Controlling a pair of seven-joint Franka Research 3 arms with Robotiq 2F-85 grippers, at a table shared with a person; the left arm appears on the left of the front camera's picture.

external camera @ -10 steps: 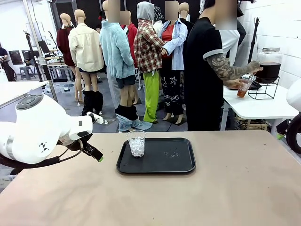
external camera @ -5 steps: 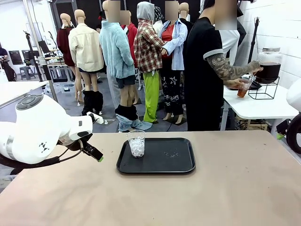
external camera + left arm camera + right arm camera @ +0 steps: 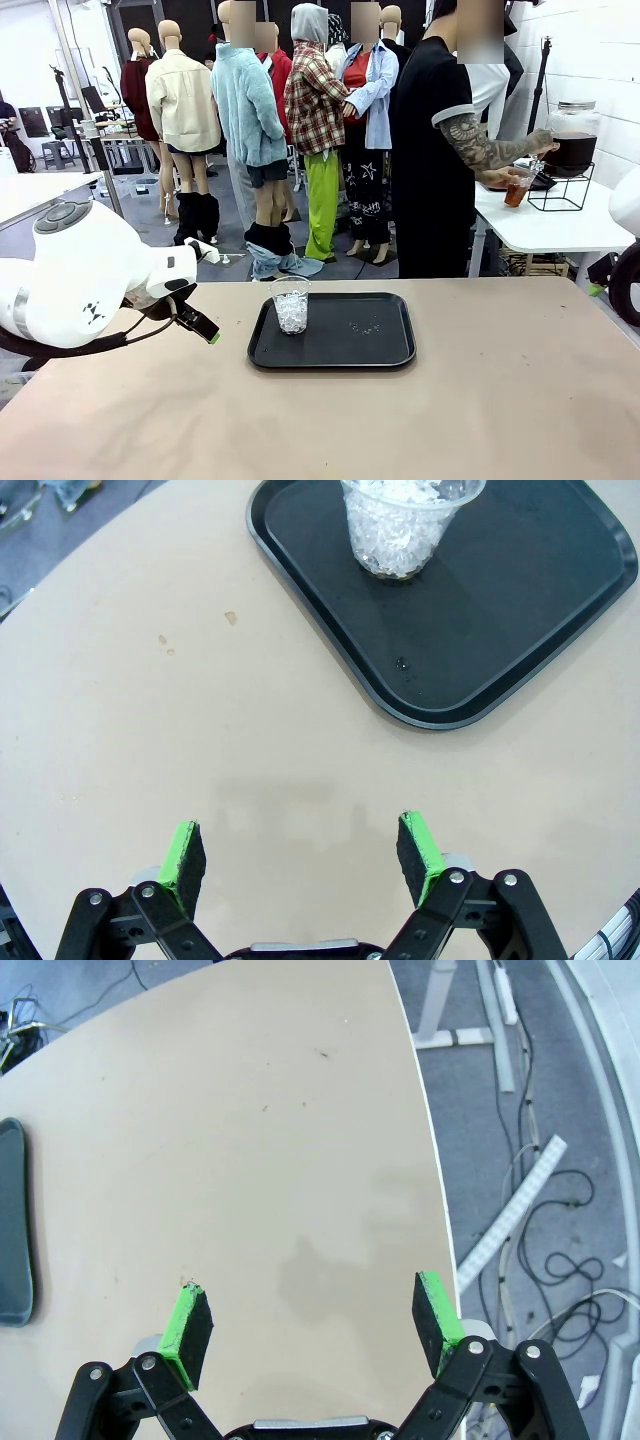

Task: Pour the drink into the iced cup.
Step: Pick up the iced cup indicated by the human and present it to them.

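Note:
The iced cup [image 3: 291,305], clear plastic and filled with white ice, stands on the left part of a black tray [image 3: 340,348]. In the left wrist view the iced cup [image 3: 405,525] is at the top and my left gripper [image 3: 305,852] hangs open over bare table short of the tray [image 3: 500,630]. My right gripper [image 3: 312,1325] is open above the table near its right edge. The drink [image 3: 515,196], orange-red, is in a small cup held by a person under the tap of a glass dispenser [image 3: 572,138] of dark liquid.
The dispenser stands on a wire rack on a white side table [image 3: 545,228] behind the main table's far right. The person [image 3: 435,150] faces it, turned away from my table. The tray's rim [image 3: 12,1220] shows at the right wrist view's left edge; cables lie on the floor.

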